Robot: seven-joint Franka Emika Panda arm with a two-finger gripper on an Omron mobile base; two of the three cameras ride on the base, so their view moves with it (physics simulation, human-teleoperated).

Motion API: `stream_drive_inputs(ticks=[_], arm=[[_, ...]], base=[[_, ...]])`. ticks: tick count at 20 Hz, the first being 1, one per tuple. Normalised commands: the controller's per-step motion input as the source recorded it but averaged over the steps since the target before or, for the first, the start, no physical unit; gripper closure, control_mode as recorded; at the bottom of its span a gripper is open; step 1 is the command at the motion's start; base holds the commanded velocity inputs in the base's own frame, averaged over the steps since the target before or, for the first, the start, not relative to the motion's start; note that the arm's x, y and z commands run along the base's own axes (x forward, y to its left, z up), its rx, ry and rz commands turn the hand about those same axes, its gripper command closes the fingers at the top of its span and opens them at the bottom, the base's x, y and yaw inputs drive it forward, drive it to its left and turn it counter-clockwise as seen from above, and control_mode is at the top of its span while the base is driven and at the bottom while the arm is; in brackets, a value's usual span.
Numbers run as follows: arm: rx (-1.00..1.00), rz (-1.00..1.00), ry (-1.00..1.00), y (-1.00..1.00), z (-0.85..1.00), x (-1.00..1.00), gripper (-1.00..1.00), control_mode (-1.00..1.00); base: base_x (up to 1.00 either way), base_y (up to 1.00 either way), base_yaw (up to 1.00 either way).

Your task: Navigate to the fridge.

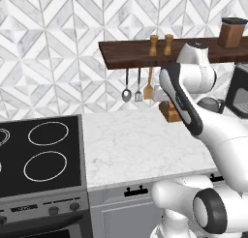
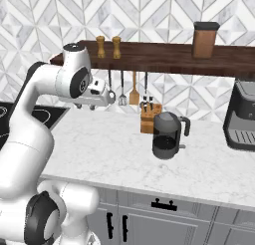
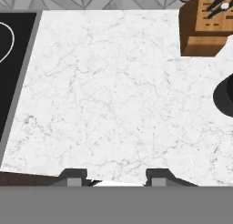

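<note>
- The base faces a white marble counter (image 2: 124, 154) under a dark wooden shelf (image 2: 164, 57); none of these cameras looks toward the fridge, so where it stands cannot be told from here, and the drive to it is, by my judgement, yet to be made.
- As a judgement only: a fridge is a heavy, rigid fixture that will not be lifted; the task asks for an approach, not a hold, and if a hold were ever wanted it would be on a door handle.
- The arm is folded high, elbow up, with the hand held level above the counter's left part, near the stove (image 1: 38, 155).
- The gripper (image 3: 116, 176) points down at bare marble; its two tips stand apart with nothing between them, so it is released and empty.
- On the counter to the right sit a wooden knife block (image 2: 150, 117) and just beside it a dark kettle (image 2: 167, 135); a coffee machine (image 2: 242, 114) is at the far right.
- Two small shakers (image 2: 108, 46) and a brown canister (image 2: 205, 40) stand on the shelf, with utensils (image 2: 128, 92) hanging below.
- Judged risk: the tucked arm should clear these items while the base turns away.
</note>
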Motion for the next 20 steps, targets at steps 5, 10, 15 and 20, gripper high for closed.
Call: stream_drive_inputs(ticks=[5,10,15,20], arm=[[0.00,0.00,0.00,-0.03,-0.18,-0.57,-1.00,-1.00],[0.00,0.00,0.00,-0.10,-0.53,-0.97,-1.00,-1.00],[0.00,0.00,0.03,0.00,-0.28,-0.34,-1.00,1.00],[0.00,0.00,0.00,0.00,0.00,0.00,-1.00,1.00]], base=[[0.00,0.00,0.00],[0.00,0.00,0.00],[-0.15,0.00,0.00],[-0.52,0.00,-0.08]])
